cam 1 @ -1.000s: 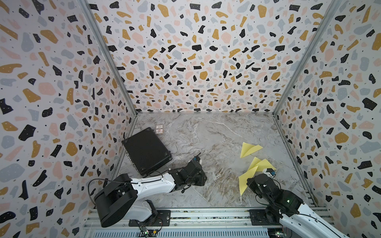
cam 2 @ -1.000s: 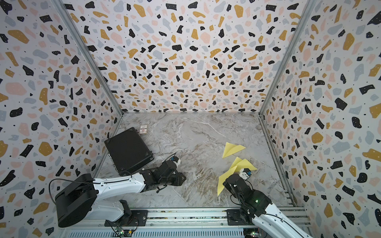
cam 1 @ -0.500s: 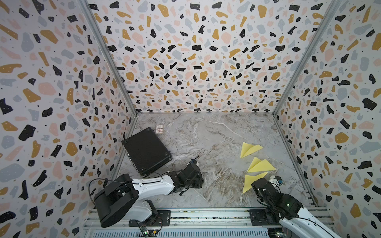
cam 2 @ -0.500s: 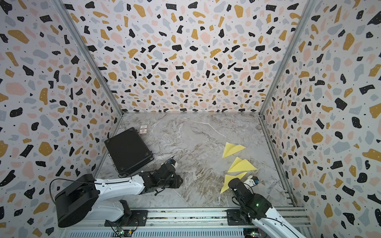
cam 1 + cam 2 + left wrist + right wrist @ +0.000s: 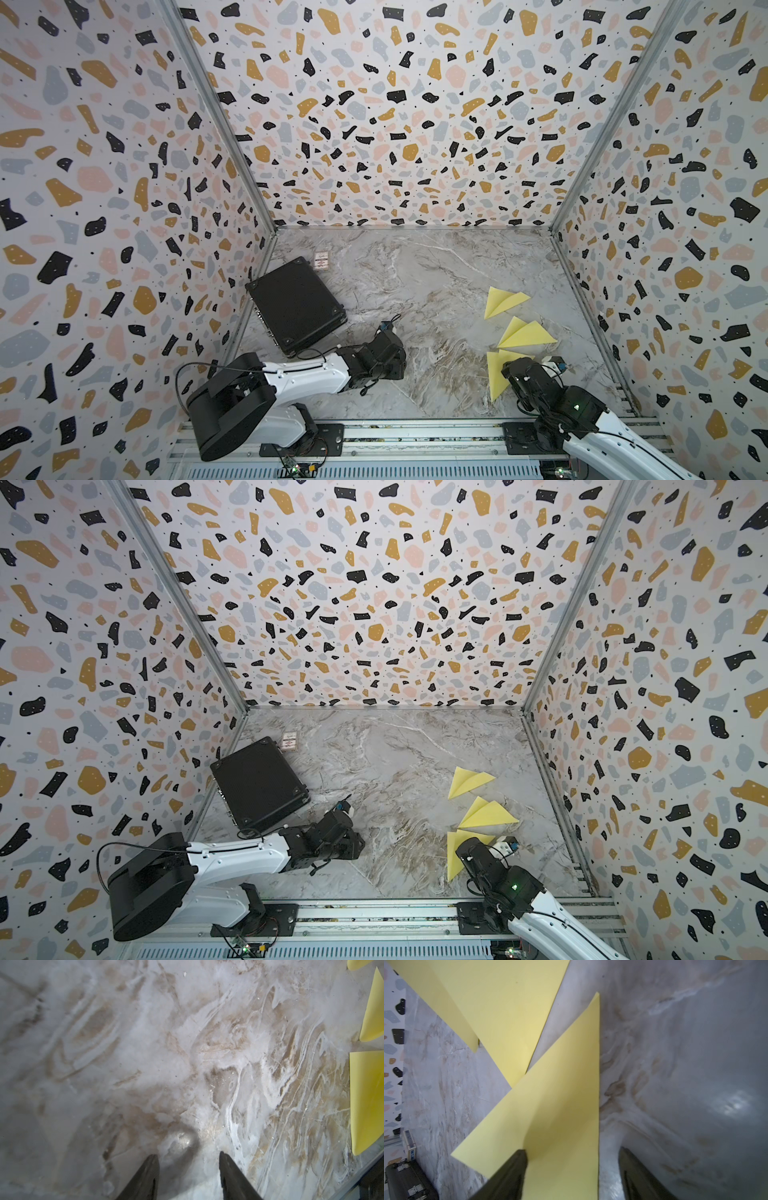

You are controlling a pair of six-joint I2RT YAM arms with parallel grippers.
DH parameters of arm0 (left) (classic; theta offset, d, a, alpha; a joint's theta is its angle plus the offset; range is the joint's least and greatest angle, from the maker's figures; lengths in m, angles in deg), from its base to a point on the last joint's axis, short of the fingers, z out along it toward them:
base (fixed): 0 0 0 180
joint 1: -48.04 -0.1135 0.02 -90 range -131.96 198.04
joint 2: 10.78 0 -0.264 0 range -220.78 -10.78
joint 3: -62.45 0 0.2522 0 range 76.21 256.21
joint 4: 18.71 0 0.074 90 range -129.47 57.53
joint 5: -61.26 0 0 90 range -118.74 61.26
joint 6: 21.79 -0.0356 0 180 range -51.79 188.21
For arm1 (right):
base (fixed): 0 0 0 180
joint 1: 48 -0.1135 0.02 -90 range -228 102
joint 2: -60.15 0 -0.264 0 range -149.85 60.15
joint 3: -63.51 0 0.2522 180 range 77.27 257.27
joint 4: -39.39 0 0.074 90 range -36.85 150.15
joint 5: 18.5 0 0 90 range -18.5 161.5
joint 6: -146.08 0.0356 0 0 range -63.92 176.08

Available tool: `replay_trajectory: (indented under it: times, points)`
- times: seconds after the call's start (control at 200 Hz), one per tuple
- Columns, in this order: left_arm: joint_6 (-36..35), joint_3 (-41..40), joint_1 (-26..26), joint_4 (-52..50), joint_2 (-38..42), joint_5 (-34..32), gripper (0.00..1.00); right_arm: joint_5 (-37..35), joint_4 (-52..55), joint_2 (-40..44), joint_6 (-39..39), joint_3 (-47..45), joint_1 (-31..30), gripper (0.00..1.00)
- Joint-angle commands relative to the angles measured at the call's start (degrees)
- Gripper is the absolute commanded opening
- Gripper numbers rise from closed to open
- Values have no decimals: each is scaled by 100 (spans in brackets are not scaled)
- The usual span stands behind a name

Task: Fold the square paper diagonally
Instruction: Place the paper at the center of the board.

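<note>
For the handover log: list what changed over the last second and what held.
The right gripper drew back toward its base and opened, letting go of the nearest folded paper, which now lies flat. The left gripper pulled back slightly, still half open and empty. The other two folded papers and the black case stayed put.

A lab test cell is being shown: terrazzo-print walls (image 5: 399, 124) are enclosing a marble-look table (image 5: 415, 291) on three sides, two robot arms are being carried on an aluminium rail (image 5: 415, 436) at the front, with cables being left exposed.
</note>
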Motion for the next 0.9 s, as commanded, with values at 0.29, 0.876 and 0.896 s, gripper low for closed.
replay_trajectory:
  times: [0.29, 0.876, 0.896]
  points:
    - [-38, 306, -22, -803, 512, -487, 57, 325, 1583, -159, -748, 1540, 15, 81]
    - [-1282, 1464, -873, -2465, 2499, -2032, 99, -2053, -1199, -826, -6737, 2847, 15, 99]
    - [-1326, 1529, -965, -2501, 2449, -2105, 99, -2206, -1527, -819, -7028, 2718, 15, 99]
